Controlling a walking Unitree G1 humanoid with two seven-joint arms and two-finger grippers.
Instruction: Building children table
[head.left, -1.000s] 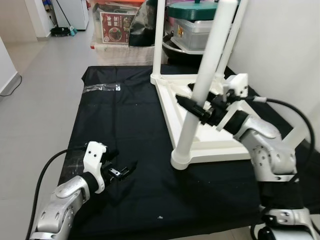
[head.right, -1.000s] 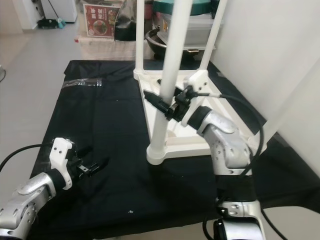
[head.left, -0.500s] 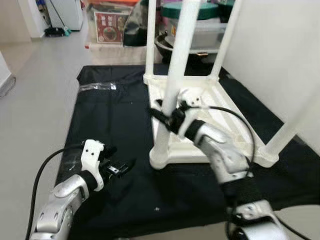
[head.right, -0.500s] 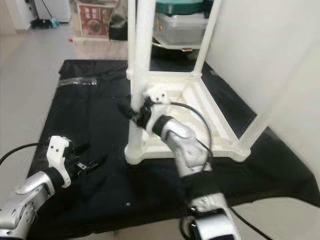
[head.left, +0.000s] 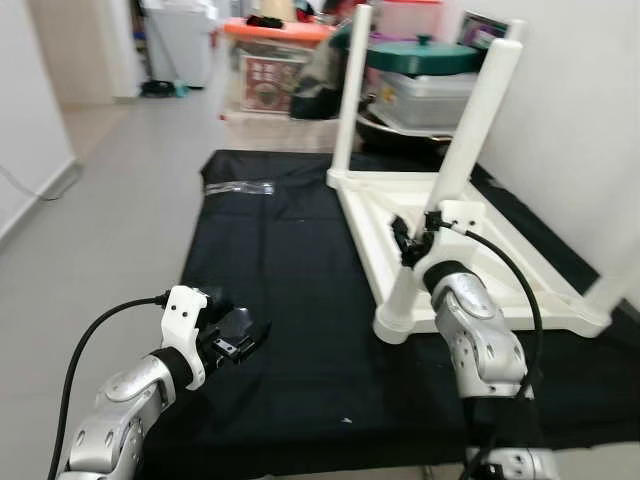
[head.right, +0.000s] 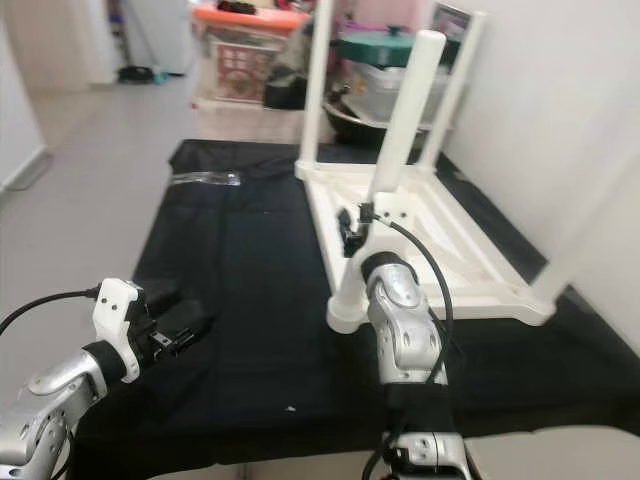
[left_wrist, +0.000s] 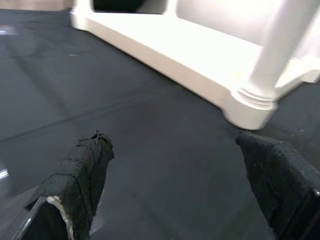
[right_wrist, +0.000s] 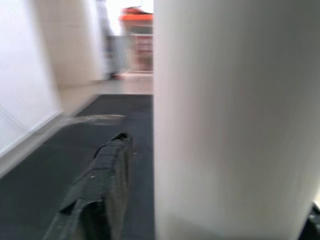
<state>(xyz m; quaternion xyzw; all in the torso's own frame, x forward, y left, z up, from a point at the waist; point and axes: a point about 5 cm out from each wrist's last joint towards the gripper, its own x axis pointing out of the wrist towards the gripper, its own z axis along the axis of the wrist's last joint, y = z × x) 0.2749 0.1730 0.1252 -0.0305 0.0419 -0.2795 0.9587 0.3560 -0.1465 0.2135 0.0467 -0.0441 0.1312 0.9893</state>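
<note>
The left gripper (head.left: 243, 338) hovers low over the black cloth (head.left: 280, 250), its fingers spread and empty, well apart from the upturned white plastic children's table (head.left: 470, 245). That table lies top-down on the cloth; it looks light, stiff and smooth, so a low hold on a leg seems safest. The right gripper (head.left: 408, 240) is open around the near round white leg (head.left: 450, 185), just above its socket
</note>
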